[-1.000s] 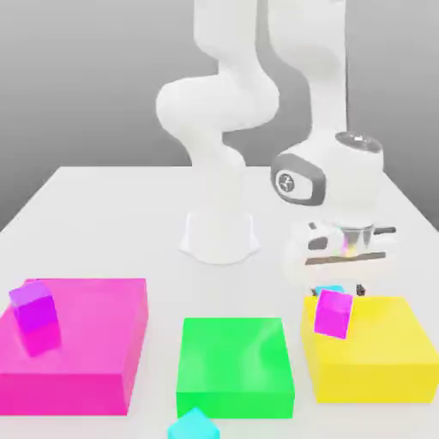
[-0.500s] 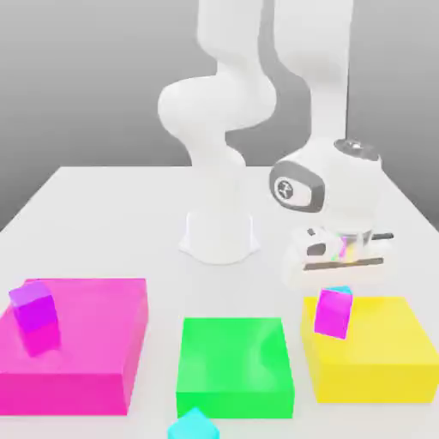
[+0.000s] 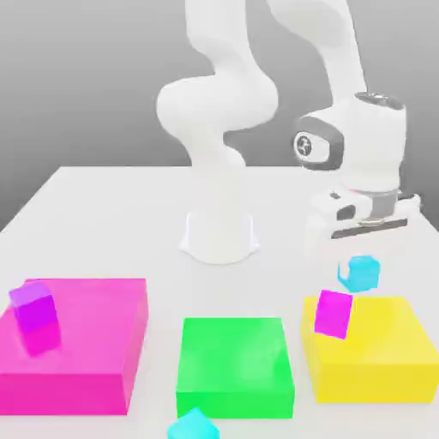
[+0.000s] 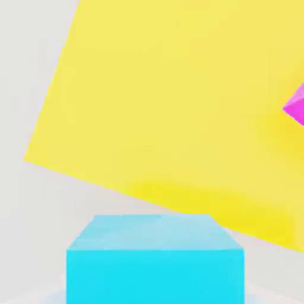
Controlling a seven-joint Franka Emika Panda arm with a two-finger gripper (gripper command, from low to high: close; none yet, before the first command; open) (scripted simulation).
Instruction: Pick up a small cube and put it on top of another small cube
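A small cyan cube (image 3: 363, 273) hangs in the air above the table, just behind the big yellow block (image 3: 377, 360). My gripper (image 3: 361, 261) is shut on it from above. In the hand view the same cyan cube (image 4: 154, 261) sits close up between the jaws, over the yellow block (image 4: 178, 107). The small purple-magenta cube with a violet top (image 3: 34, 309) rests on the big pink flat block (image 3: 94, 343) at the exterior view's left, far from the gripper.
A pinker small magenta cube (image 3: 333, 313) stands on the yellow block's left side, towards the back, just below the held cube; its corner (image 4: 297, 108) shows in the hand view. A big green block (image 3: 233, 364) lies in the middle. A second cyan cube (image 3: 193, 425) sits at the front edge.
The gripper closed on the cyan cube behind the yellow block, then rose and shifted to the exterior view's right, lifting the cube off the table.
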